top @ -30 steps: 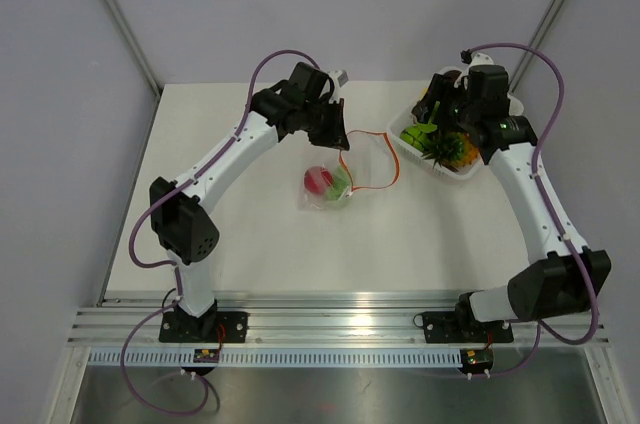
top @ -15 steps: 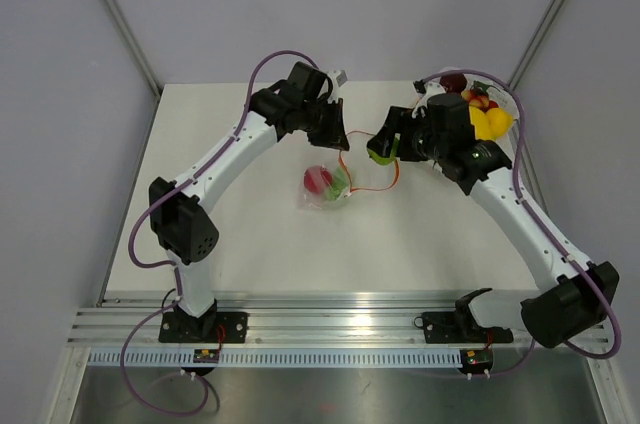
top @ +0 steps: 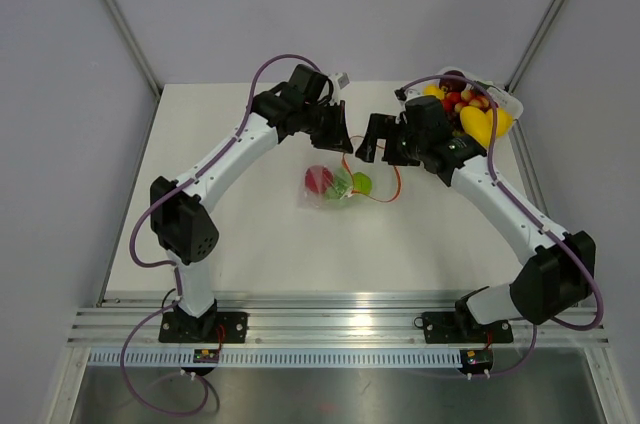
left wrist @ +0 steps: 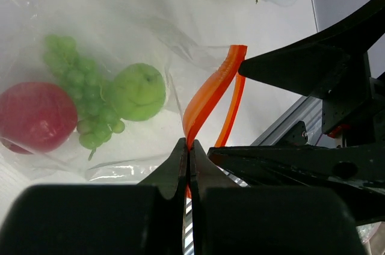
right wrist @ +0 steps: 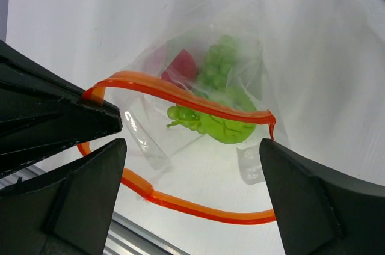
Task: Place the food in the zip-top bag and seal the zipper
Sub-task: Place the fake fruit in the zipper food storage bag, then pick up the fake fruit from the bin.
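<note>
Green fruit (left wrist: 137,91) now bagged, L gripper (left wrist: 188,154) pinches zipper (left wrist: 208,95)

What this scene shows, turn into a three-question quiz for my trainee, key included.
1. Fill in: the zip-top bag holds ___ pieces of food.
2. True or false: the right gripper is shut on food.
3. The left gripper is: A) open above the bag B) shut on the zipper C) out of every view.
Key: 1 three; 2 false, it is open; 3 B.
</note>
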You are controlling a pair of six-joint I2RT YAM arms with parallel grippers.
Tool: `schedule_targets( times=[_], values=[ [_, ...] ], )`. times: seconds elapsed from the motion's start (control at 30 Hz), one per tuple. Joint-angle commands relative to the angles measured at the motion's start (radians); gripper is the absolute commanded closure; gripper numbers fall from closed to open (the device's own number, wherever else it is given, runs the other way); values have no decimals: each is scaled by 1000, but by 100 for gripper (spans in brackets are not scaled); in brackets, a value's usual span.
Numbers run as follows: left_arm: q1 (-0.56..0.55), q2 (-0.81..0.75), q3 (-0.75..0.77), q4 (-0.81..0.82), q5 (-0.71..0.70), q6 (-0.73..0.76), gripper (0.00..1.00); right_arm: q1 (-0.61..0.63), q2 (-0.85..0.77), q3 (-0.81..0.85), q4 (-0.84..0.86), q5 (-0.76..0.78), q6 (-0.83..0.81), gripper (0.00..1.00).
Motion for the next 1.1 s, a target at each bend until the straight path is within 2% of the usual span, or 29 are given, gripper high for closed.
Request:
schedule_targets(
  times=[0.0, 0.1, 0.2, 0.33, 0.4, 0.47, 0.5, 0.6, 0.73, 1.07],
  values=[
    [7, -38, 10, 57, 39, -8, 100, 10, -24, 75, -12, 76, -52, 0],
    [7, -32, 12, 59, 45, -7, 100, 10, -44, 103, -61, 202, -98, 1],
    [8, -38, 6, 50, 47, 6, 100, -18, -69, 111, -79, 359, -150, 11],
    [11, -49, -10, 37, 39, 24, 100, -203, -48, 129, -84, 316, -196, 17],
    [13, -57, -25, 40, 36, 24, 100, -287, -12, 144, -99, 351, -231, 17],
    [14, -61, -39, 50, 34, 24, 100, -308, 63, 189, -112, 452, -286, 13],
    [14, -64, -53, 62, 36, 23, 100, -317, 121, 224, -127, 493, -302, 6],
    [16, -60, -59, 65, 48, 21, 100, -337, 195, 267, -118, 602, -360, 2],
    [16, -55, -59, 62, 61, 30, 100, -370, 300, 324, -92, 578, -453, 7],
    [19, -58, -79, 70, 62, 43, 100, -406, 437, 421, -78, 610, -605, 0]
  ],
)
